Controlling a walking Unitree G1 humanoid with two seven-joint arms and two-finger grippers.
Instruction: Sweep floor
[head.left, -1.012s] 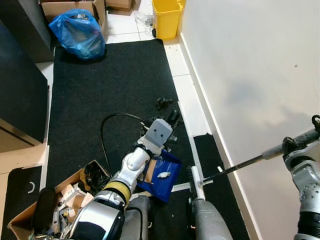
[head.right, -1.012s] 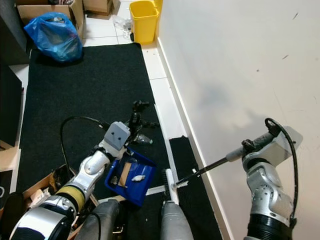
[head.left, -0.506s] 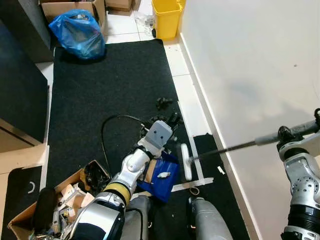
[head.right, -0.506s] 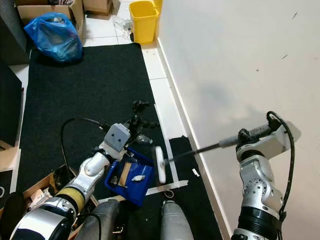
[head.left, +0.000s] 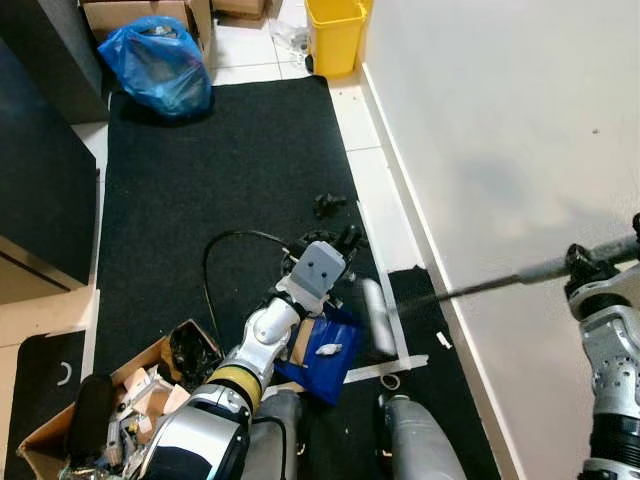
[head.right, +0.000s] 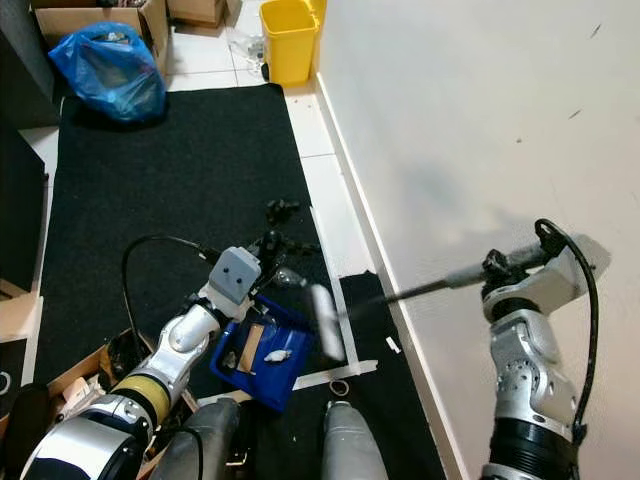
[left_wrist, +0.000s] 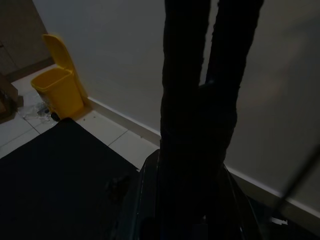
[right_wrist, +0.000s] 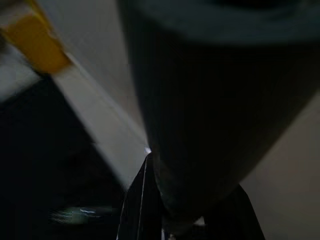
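Change: brush head (head.left: 378, 318) has swung from beside the robot's feet leftward, now blurred at the right lip of the dustpan (head.left: 322, 352). Brush: handle gripped in the right gripper (head.right: 500, 268), jaws closed on it. Dustpan: blue, on the mat (head.left: 200, 190), gripped by the left gripper (head.left: 340, 243); holds scraps. Remaining: white scrap (head.left: 442, 340) and ring (head.left: 390, 381) lie right of the pan. Advice: keep the pan's lip flat, sweep low and leftward.

Floor (head.left: 385, 190): white tile strip along the wall.
Black rug (head.left: 220, 170): covers most of the floor.
Far end: yellow bin (head.left: 333, 35), blue bag (head.left: 158, 65).
Near end: blue dustpan (head.left: 325, 352) with scraps, white tape (head.left: 385, 368), cardboard box (head.left: 110, 410) of clutter.
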